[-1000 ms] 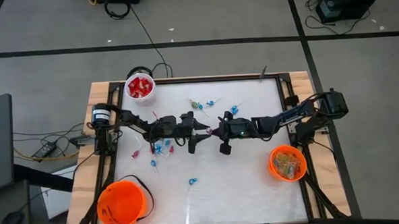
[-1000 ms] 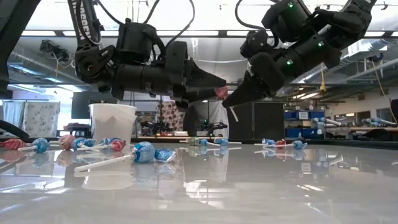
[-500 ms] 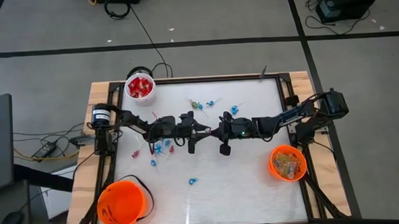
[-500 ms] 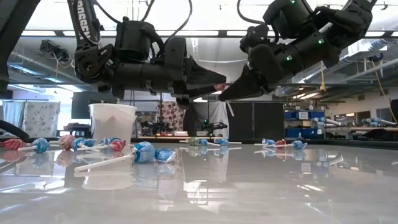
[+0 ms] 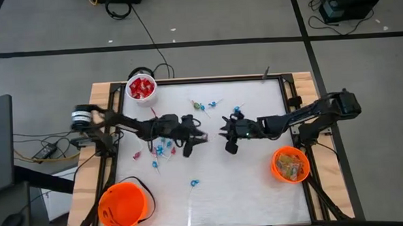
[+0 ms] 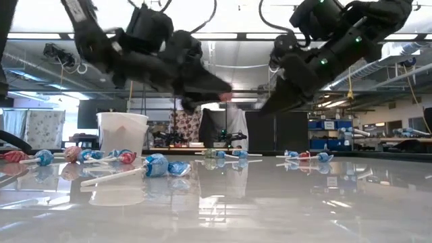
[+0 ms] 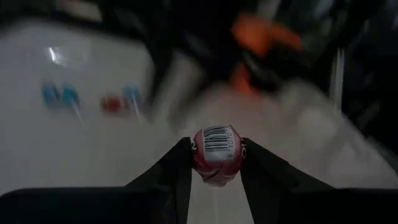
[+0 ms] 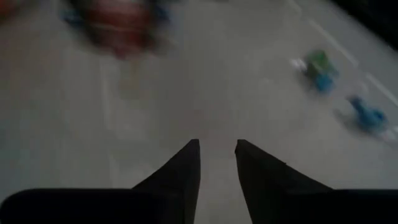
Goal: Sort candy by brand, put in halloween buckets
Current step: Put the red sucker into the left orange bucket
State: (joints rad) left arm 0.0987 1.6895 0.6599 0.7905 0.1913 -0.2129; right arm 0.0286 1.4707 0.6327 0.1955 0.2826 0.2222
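In the high view, an empty orange bucket is seen at the lower left of the frame, and a white cup filled with red packets is seen at the upper left corner of the table. Just right of these, a cluster of blue lollipops is spread on the white surface, with one more lying apart lower down. The left gripper is held above the middle of the table, and in the left wrist view its fingers are seen clamped on a pink lollipop, a barcode showing on the wrapper; in the low view the same sweet is seen raised well clear of the surface. A few more sweets are scattered at upper centre. Right of centre, the right gripper is held facing the left one, a clear gap between them; in its wrist view the fingers are seen apart with nothing between them. At the lower right a second orange bucket with wrapped pieces in it is seen. The step in hand is judged to be the carrying of the pink lollipop to its bucket. For the next move, the sweet must be brought over the proper bucket's mouth and released there, the empty bucket at lower left being the likely place.
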